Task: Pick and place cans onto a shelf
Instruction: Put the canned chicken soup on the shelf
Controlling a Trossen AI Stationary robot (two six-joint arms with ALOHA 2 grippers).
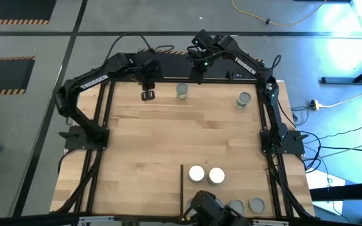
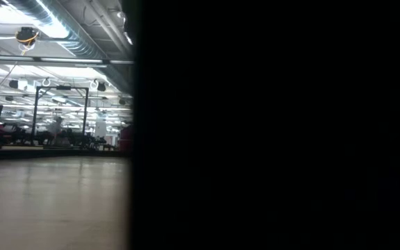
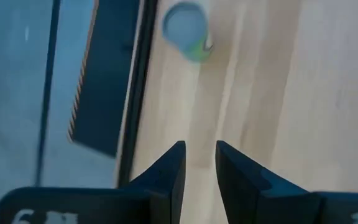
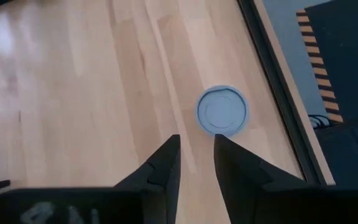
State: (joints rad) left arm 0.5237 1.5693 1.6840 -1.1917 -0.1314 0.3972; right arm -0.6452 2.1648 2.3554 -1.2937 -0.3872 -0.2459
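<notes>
Two cans with grey tops stand upright on the table near its far edge: one with a greenish side point(image 1: 181, 91) and one further right point(image 1: 244, 99). Two white-topped cans point(image 1: 196, 173) point(image 1: 216, 175) and four grey-topped cans point(image 1: 235, 207) point(image 1: 256, 204) stand on the shelf point(image 1: 231, 188), right of the black divider bar point(image 1: 181, 188). My left gripper point(image 1: 148, 95) hovers left of the greenish can point(image 3: 185, 28), with only a narrow gap between its fingers. My right gripper point(image 1: 198, 74) hangs over the far edge, equally narrow, with a grey-topped can point(image 4: 221, 112) just beyond its fingertips. Neither holds anything.
Black frame rails run along the table's left point(image 1: 99, 144) and right point(image 1: 270, 144) sides, and the far edge point(image 4: 278, 93) is close to both grippers. A dark control arm point(image 1: 205, 207) sits at the near edge. A dark mass point(image 2: 276, 125) blocks most of the low view.
</notes>
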